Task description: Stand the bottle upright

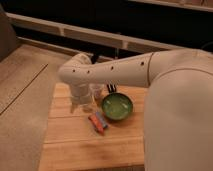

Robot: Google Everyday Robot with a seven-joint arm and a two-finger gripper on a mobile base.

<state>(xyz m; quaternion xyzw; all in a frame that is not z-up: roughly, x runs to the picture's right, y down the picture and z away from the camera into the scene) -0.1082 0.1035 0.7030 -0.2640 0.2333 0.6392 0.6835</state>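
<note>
the claw [80, 104] hangs at the end of the white arm [115, 70], well above the far left part of the wooden table [70, 145], pointing down at the board. it stands spread, not pressed together, and nothing can be seen pinched in it. right at its tip in this view, on the side toward the bowl, sits a small whitish shape that looks to be the bottle [88, 107]; it is low on the table top, well below the claw, but whether the bottle stands or lies cannot be told.

just behind that spot is a see-through cup [96, 91], upright. next to the cup, a little farther along the back of the table, a small dark thing [111, 87] pokes up; what it is cannot be told. the green bowl [117, 106] rests on the table beside the cup and bottle, open side up. in front of the bowl and claw lies a flat orange and blue packet [98, 122], set at a slant, apart from the bottle. the arm's thick upper part fills the right side of the view.
</note>
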